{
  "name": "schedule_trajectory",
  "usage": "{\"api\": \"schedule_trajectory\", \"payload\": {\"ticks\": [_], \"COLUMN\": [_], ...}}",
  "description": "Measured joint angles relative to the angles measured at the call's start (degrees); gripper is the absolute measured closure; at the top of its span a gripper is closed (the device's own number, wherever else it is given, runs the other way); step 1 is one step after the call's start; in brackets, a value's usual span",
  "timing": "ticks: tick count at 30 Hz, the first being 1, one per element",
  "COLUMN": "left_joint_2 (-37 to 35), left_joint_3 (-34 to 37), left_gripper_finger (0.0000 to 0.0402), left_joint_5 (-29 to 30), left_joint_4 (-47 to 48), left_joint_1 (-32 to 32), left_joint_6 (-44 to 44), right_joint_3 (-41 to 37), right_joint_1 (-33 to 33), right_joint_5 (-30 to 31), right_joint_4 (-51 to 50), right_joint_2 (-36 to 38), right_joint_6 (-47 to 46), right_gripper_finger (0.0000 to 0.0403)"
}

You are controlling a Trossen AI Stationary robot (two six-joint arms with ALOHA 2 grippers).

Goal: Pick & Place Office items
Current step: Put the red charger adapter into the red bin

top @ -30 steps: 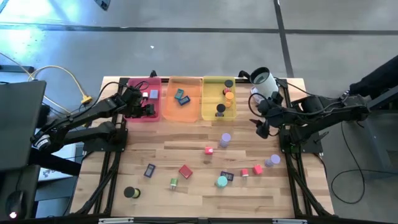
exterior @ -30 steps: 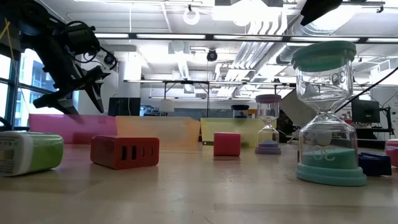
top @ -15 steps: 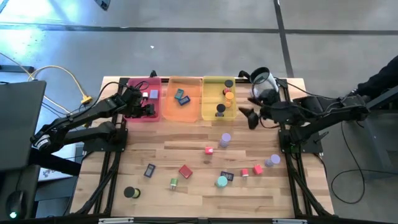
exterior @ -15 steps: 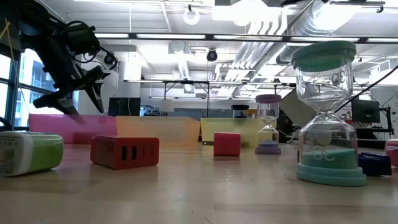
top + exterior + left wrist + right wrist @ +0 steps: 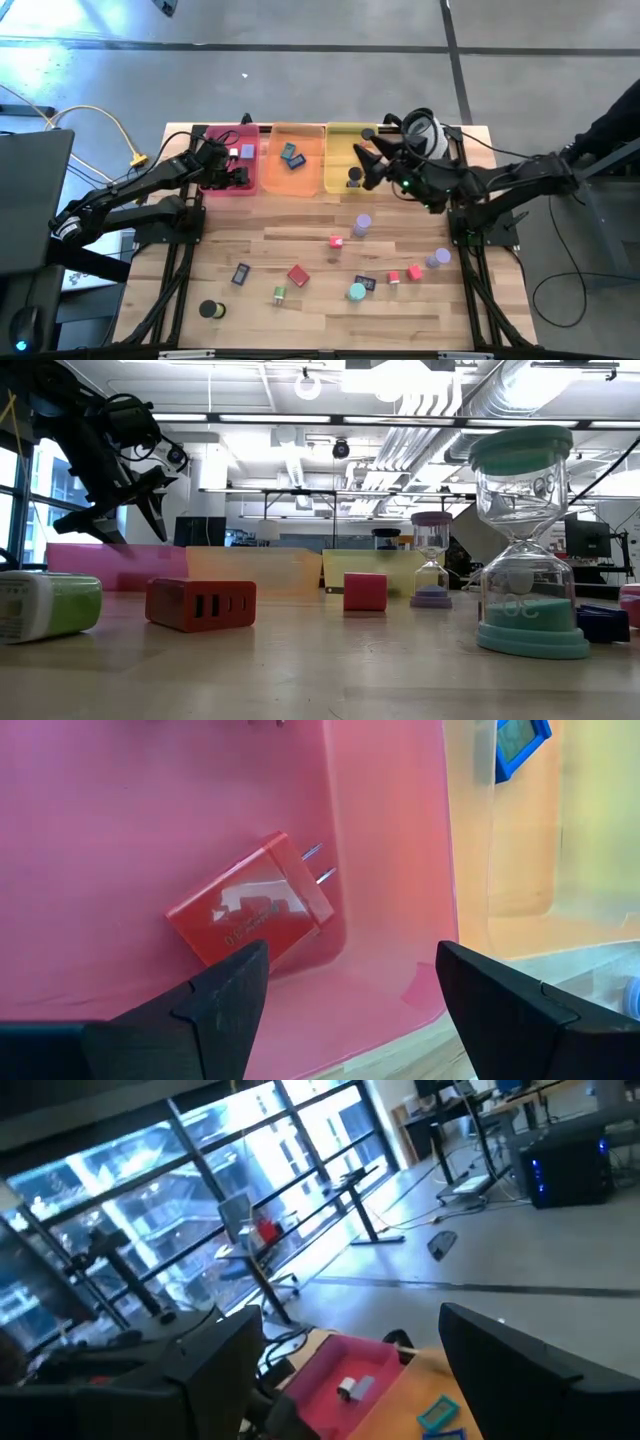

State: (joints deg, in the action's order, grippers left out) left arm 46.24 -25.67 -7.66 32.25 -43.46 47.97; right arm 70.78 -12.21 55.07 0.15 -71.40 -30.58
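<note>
My left gripper hovers open above the pink tray, over a red charger plug that lies flat on the tray floor. My right gripper is open and raised over the yellow tray, pointing toward the table's left. Loose items stand on the wood: a purple sand timer, a red cube, a red charger, a dark blue rectangle, a green cylinder, a black cylinder and a teal sand timer.
The orange tray sits between the pink and yellow ones and holds blue rectangles. Black and orange cylinders stand in the yellow tray. A white rounded device sits at the far right corner. More small pieces lie near the right edge.
My right gripper has swung from the table's right side toward the far left, rising and tipping up until it points level over the yellow tray. Nothing on the table has moved.
</note>
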Motion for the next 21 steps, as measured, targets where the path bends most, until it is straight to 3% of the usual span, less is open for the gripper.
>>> {"api": "schedule_trajectory", "payload": {"ticks": [11,21], "left_joint_2": [0.0,0.0], "left_joint_3": [0.0,0.0], "left_gripper_finger": [0.0122,0.0122], "left_joint_5": [0.0,0.0], "left_joint_4": [0.0,0.0], "left_joint_1": [0.0,0.0], "left_joint_6": [0.0,0.0], "right_joint_3": [0.0,0.0], "right_joint_1": [0.3,0.4], "right_joint_5": [2.1,1.9], "right_joint_4": [0.8,1.4], "right_joint_2": [-2.2,-2.2], "right_joint_6": [-10.3,-8.5], "right_gripper_finger": [0.0108,0.0108]}}
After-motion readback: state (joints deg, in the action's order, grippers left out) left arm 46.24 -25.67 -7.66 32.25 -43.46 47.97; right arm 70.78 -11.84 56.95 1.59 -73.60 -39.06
